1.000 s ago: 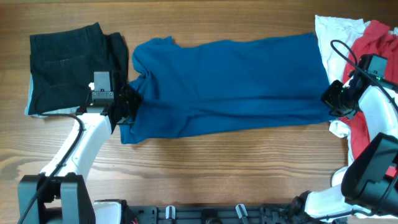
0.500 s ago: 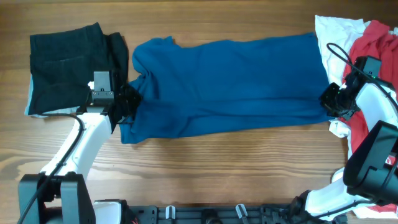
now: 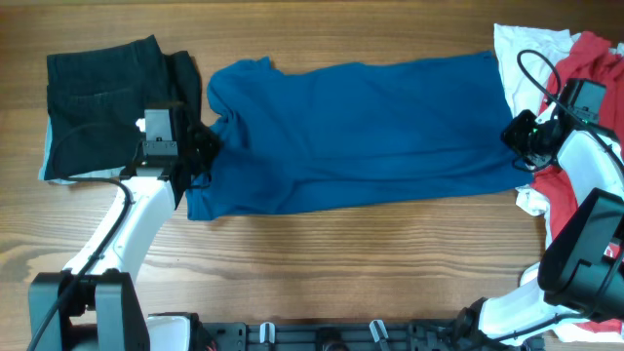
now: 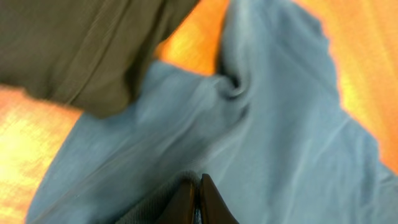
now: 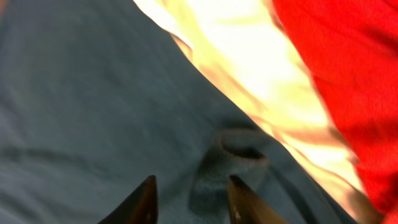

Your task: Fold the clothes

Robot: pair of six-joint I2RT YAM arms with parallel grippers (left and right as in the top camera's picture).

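A large dark blue shirt [image 3: 361,127] lies spread across the middle of the wooden table. My left gripper [image 3: 202,151] is at its left edge, jaws shut on a fold of the blue cloth [image 4: 280,124], which bunches around the fingertips [image 4: 199,186]. My right gripper [image 3: 517,141] hovers at the shirt's right edge. Its jaws stand open [image 5: 193,193] over the blue cloth [image 5: 81,93], with a small raised pucker of fabric lying loose between them. Other clothes are a black garment [image 3: 107,102] at the far left and white [image 3: 522,49] and red [image 3: 595,68] ones at the right.
The black garment [image 4: 74,43] touches the shirt's left end. White cloth [image 5: 249,56] and red cloth [image 5: 342,62] lie heaped right beside the shirt's right edge, under my right arm. Bare wood [image 3: 341,263] runs along the near side of the table.
My right gripper has opened and let go of the shirt's right edge, drawing slightly toward the far side. My left gripper stays shut and has nudged the left edge a little farther away.
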